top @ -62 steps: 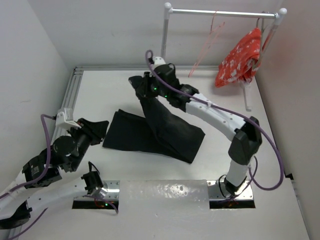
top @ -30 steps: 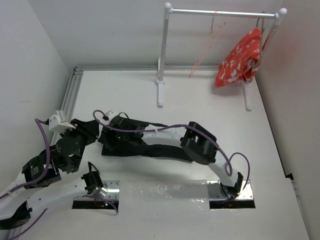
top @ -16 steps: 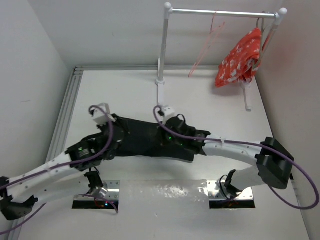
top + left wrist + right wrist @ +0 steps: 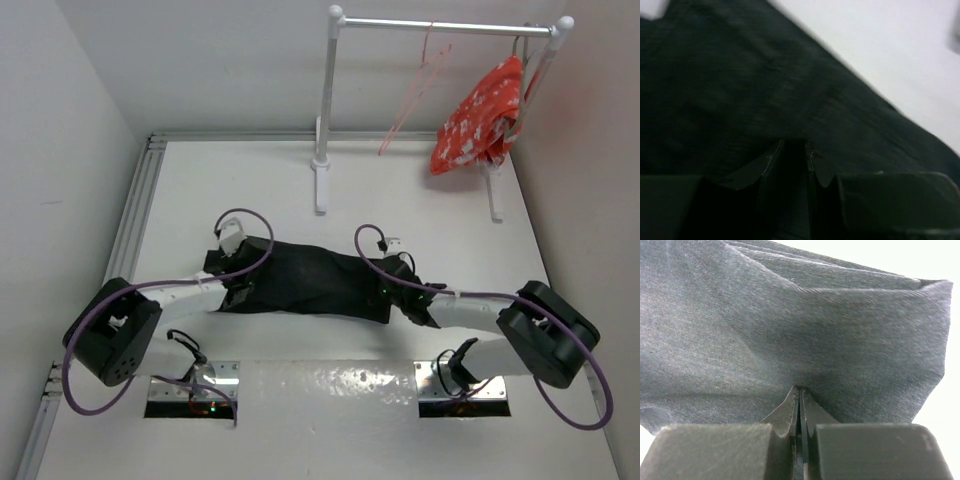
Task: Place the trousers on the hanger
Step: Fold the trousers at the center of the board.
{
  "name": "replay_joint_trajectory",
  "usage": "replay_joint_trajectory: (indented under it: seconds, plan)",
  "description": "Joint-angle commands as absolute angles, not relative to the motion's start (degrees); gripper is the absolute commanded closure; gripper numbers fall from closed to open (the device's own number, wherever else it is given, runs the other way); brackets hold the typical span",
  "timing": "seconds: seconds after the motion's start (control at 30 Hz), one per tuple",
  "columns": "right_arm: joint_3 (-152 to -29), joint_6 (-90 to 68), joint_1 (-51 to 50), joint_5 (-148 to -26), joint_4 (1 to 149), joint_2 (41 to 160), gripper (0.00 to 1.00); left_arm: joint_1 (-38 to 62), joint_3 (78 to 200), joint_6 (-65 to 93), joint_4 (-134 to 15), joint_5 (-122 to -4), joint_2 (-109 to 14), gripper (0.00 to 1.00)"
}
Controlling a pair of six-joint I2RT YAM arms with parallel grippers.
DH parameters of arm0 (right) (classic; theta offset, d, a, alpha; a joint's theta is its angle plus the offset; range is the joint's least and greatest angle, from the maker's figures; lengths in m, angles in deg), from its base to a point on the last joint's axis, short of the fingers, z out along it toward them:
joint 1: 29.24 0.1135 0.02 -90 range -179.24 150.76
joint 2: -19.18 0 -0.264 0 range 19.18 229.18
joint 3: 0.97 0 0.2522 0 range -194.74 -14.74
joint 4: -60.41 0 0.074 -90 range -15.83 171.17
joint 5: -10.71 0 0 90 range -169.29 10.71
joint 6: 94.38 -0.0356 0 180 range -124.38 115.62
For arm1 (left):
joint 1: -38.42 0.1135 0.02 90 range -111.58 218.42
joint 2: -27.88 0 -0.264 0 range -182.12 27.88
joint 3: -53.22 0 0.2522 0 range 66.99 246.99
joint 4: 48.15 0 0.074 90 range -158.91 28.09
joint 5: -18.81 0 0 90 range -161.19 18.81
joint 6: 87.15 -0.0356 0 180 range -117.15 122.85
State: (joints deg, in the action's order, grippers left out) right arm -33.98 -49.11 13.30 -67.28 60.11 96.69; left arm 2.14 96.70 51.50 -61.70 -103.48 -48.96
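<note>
Our right gripper (image 4: 799, 390) is pinched tight on the trousers (image 4: 310, 280). In the right wrist view its fingertips (image 4: 782, 412) meet, and the grey-black fabric puckers into them. The left gripper (image 4: 238, 293) sits low at the opposite, left end of the cloth. In its own blurred view the fingers (image 4: 765, 165) stand narrowly apart with their tips against the dark fabric, and we cannot tell whether any cloth is caught between them.

The trousers lie folded in a long flat band across the near middle of the white table (image 4: 420, 210), stretched between the two grippers. Plain pale walls close the table in on the left, back and right. An aluminium rail (image 4: 135, 215) runs along the table's left edge.

At the far side stands a white tubular rail stand (image 4: 328, 100). The hanger (image 4: 404, 105), thin and pale pink, hangs by its hook from the stand's top bar, tilted, well apart from the trousers. Near it, at the right end of the bar, hangs a red-and-white patterned cloth (image 4: 478, 120). The stand's left foot (image 4: 320, 188) rests on the table just beyond the trousers, left of the hanger.

Purple cables (image 4: 240, 213) loop up over both arms. Between the two arm bases a glossy strip (image 4: 330, 385) lies along the near edge.
</note>
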Motion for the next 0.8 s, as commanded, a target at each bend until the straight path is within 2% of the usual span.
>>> replay_joint_trajectory:
  seconds: [0.0, 0.13, 0.3, 0.33, 0.37, 0.43, 0.47, 0.53, 0.63, 0.77]
  plan:
    - [-30.82, -49.82, 12.77, -63.12, 62.92, 95.74, 1.00, 9.12, 90.57, 55.06, -54.88, -98.27, -47.97, 0.78]
    - [-32.49, -47.81, 10.75, -61.35, 67.40, 93.28, 0.99, 10.64, 88.00, 55.58, -58.30, -99.22, -43.24, 0.80]
    - [-39.15, -43.77, 7.76, -65.30, 72.75, 89.31, 0.74, 10.82, 84.48, 55.94, -65.21, -100.11, -30.24, 0.80]
    - [-40.21, -43.32, 7.24, -66.09, 73.29, 89.66, 0.74, 10.82, 83.95, 55.94, -66.03, -100.11, -26.48, 0.80]
    - [-41.96, -42.88, 6.45, -66.80, 73.55, 89.93, 0.75, 10.73, 84.04, 55.94, -67.95, -100.19, -24.70, 0.80]
    - [-43.73, -42.53, 4.70, -69.08, 72.95, 91.50, 0.90, 10.82, 84.73, 54.37, -68.85, -99.85, -20.05, 0.79]
    - [-44.17, -42.79, 4.07, -70.31, 71.64, 92.12, 0.93, 10.73, 85.26, 52.01, -68.94, -98.71, -19.06, 0.79]
    - [-45.58, -43.05, 3.11, -73.74, 70.05, 94.84, 0.96, 10.64, 87.45, 49.54, -68.15, -95.64, -18.26, 0.79]
    - [-47.34, -43.75, 2.66, -72.52, 68.90, 99.67, 0.96, 8.64, 88.78, 46.63, -62.90, -85.55, -21.32, 0.81]
    - [-45.85, -45.94, -0.40, -70.14, 64.17, 104.16, 0.98, -0.32, 89.66, 46.10, -55.06, -85.16, -29.67, 0.81]
